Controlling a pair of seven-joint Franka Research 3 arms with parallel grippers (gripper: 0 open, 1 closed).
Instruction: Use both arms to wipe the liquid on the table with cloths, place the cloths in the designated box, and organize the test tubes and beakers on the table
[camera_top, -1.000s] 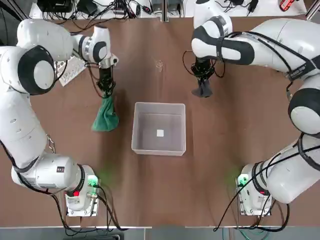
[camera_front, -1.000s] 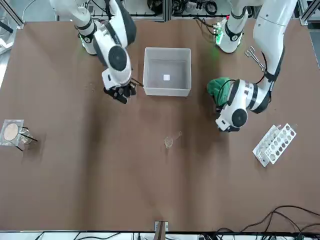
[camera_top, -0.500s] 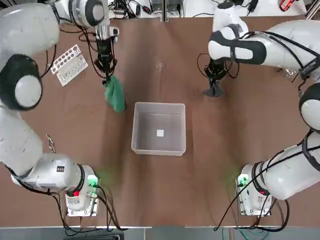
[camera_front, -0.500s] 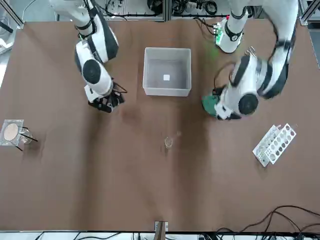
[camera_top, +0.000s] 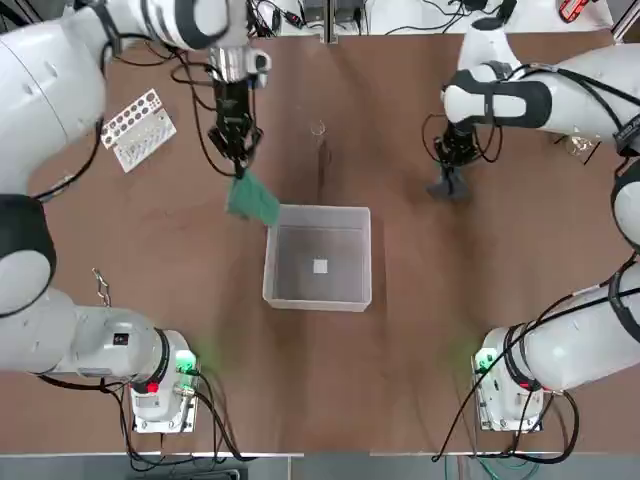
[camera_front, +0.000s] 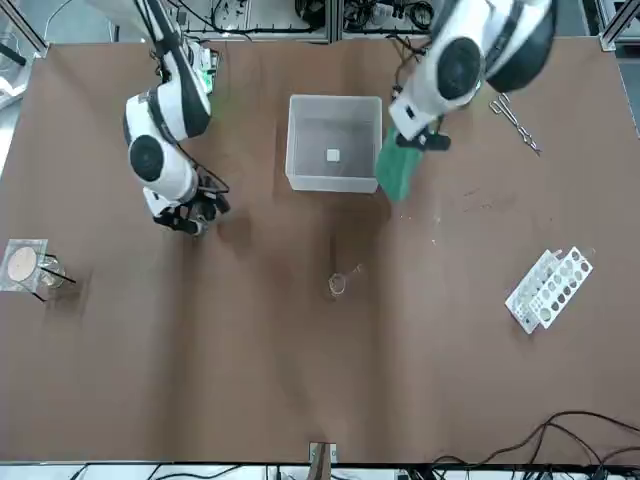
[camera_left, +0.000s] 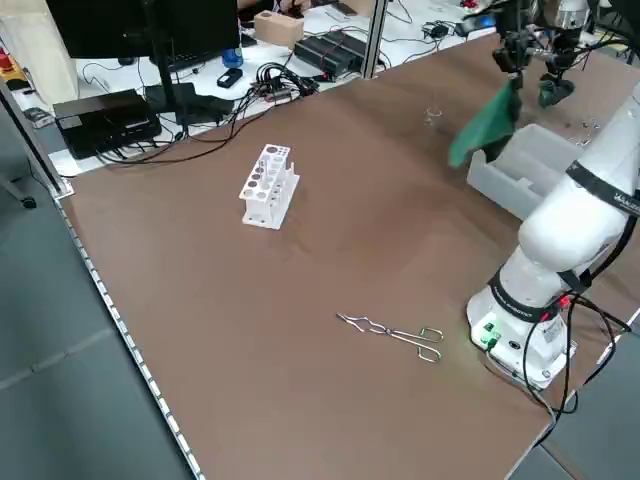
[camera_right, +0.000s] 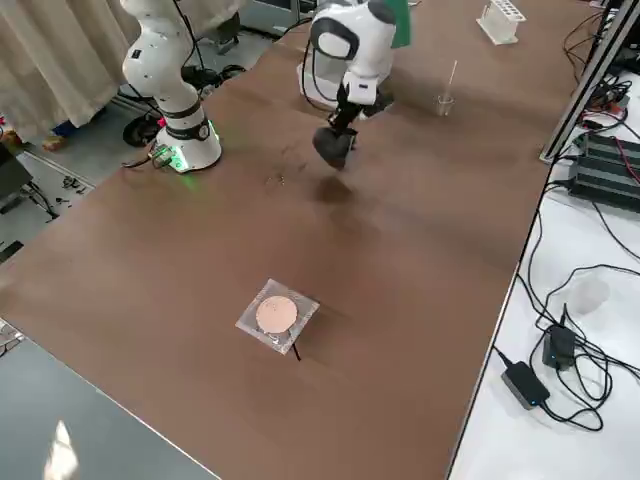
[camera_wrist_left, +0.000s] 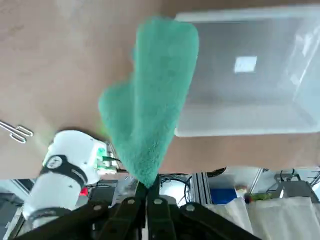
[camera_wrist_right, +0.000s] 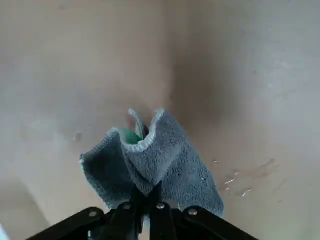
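Cloths could snag on the box (camera_top: 318, 304) rim or drip if released early: your left gripper (camera_wrist_left: 147, 192) pinches the green one (camera_wrist_left: 155, 95) beside it, your right gripper (camera_wrist_right: 148, 197) clamps the grey one (camera_wrist_right: 175, 165) well apart.

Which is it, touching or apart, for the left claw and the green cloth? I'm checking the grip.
Touching: the left wrist view shows the left claw pinching the green cloth's gathered end.

Top view: we have green cloth (camera_top: 253, 198) hanging at translucent box's (camera_top: 318, 258) 11 o'clock, grey cloth (camera_top: 449, 184) bunched at 2, clear beaker (camera_top: 318, 128) at 12.
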